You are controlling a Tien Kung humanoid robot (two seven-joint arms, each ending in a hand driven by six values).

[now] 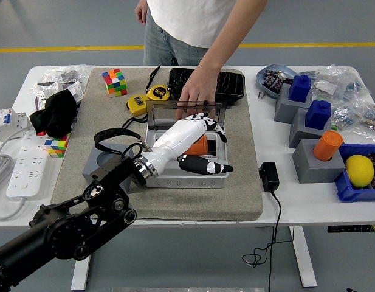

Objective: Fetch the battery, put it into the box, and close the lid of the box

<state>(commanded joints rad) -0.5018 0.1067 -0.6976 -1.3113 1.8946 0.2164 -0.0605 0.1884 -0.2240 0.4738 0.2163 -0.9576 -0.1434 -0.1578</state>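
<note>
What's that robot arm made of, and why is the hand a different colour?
The left arm is black, built of chunky round joints with bolt heads. A silver ring joins it to a smooth white forearm shell. The left hand is white with black finger segments. Why the colours differ, the picture can't say.

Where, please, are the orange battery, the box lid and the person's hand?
orange battery [199, 145], head view, its visible side.
box lid [166, 111], head view, clear panel.
person's hand [196, 96], head view, its back.

battery [198, 146] in box [190, 176], box on mat [236, 188]
</note>
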